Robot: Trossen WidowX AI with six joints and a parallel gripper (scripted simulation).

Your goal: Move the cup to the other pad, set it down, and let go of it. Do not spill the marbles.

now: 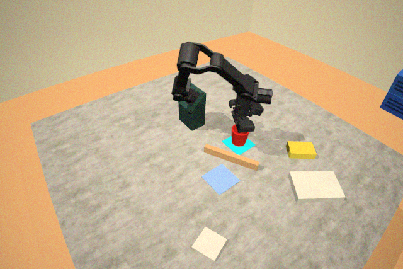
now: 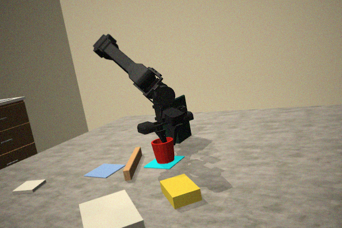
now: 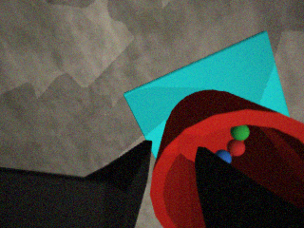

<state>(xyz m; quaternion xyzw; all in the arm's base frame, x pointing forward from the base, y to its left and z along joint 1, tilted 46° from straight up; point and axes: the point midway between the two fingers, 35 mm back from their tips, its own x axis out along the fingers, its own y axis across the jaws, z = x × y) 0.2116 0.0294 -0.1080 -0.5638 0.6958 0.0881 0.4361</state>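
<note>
The red cup (image 1: 240, 138) (image 2: 163, 152) (image 3: 190, 109) stands upright on the cyan pad (image 1: 249, 145) (image 2: 176, 160) (image 3: 214, 71). A green marble (image 3: 239, 132), a red marble (image 3: 236, 147) and a blue marble (image 3: 223, 157) show inside it in the wrist view. My gripper (image 1: 243, 128) (image 2: 163, 140) (image 3: 173, 151) is open at the cup's rim, one finger inside the cup and the other outside, with a gap on the outer side of the wall. The light blue pad (image 1: 220, 179) (image 2: 105, 170) is bare.
A wooden bar (image 1: 231, 157) (image 2: 132, 164) lies between the pads. A yellow block (image 1: 301, 150) (image 2: 180, 189), a large cream slab (image 1: 317, 185) (image 2: 110, 210) and a small cream tile (image 1: 210, 243) (image 2: 29, 186) lie around. A dark green box (image 1: 192, 116) stands by the arm's base.
</note>
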